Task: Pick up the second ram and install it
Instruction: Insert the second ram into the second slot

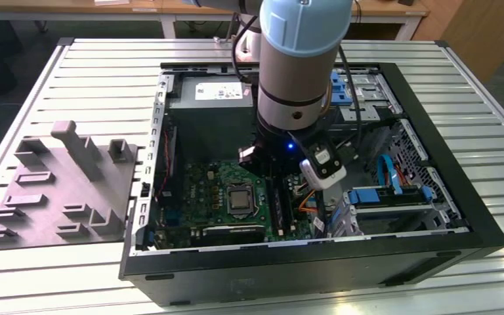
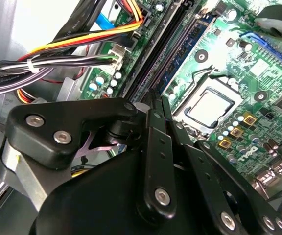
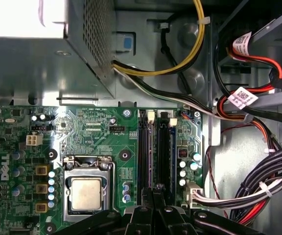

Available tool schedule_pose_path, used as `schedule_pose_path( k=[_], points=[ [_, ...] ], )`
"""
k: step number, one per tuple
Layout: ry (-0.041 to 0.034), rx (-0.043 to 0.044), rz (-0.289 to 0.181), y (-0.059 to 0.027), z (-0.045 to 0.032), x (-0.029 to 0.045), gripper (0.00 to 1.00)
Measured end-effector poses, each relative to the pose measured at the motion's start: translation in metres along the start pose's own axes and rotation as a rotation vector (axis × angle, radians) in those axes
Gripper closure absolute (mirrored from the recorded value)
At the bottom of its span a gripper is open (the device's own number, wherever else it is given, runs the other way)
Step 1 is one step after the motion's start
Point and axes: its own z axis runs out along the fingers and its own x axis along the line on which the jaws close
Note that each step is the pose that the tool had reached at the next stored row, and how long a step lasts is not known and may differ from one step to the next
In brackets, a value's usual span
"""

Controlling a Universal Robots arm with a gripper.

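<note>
Step in hand: judged to be the install, not the pick-up; the arm reaches down inside the open computer case, over the motherboard.
Hand: in both wrist views the hand has its fingers pressed close together, tips down on the line of the memory slots.
Second ram: a thin bluish strip seen edge-on runs from between the fingertips along one slot; I take this for the second ram, pinched in the hand. Whether it sits in the slot or just above it I cannot tell.
Neighbours: the CPU socket lies beside the slots on one side. A connector with a bundle of cables lies near them on the other.
Outside the case: a grey holder block rests on the slatted surface, on the exterior view's left, well apart from the hand.
Progress: late, by my reading; seating is not confirmed.
What the next move calls for: the stick kept upright and in line with its slot, an even straight push, and the white end clips free to close.
Risk: a tilted stick could jam against the slot wall.
</note>
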Motion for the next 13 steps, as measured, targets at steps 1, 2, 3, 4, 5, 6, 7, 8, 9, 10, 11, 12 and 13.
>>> schedule_pose_path(
  k=[1, 2, 3, 4, 5, 6, 7, 8, 9, 10, 11, 12, 13],
  points=[
    [0.0, 0.0, 0.0, -0.0003, 0.0, 0.0, 0.88],
    [0.0, -0.0003, 0.0, -0.0004, 0.0, 0.0001, 0.88],
    [-0.0001, -0.0009, 0.0, -0.0004, 0.0003, 0.0001, 0.88],
    [-0.0001, -0.0015, 0.0, -0.0006, 0.0006, 0.0001, 0.88],
    [0.0, -0.0018, 0.0, -0.0007, 0.0008, 0.0001, 0.88],
    [0.0, -0.0021, 0.0, -0.0007, 0.0011, 0.0001, 0.88],
    [0.0, -0.0021, 0.0, -0.0007, 0.0014, 0.0002, 0.88],
    [0.0001, -0.002, 0.0, -0.0008, 0.0014, 0.0002, 0.88],
    [0.0001, -0.002, 0.0, -0.0008, 0.0014, 0.0002, 0.88],
    [0.0, -0.0022, 0.0, -0.0007, 0.0018, 0.0002, 0.88],
    [-0.0001, -0.0026, 0.0, -0.0007, 0.0023, 0.0002, 0.88],
    [0.0, -0.0023, 0.0, -0.0008, 0.0024, 0.0002, 0.88],
    [0.0, -0.003, 0.0, -0.0008, 0.0028, 0.0002, 0.88]
  ],
)
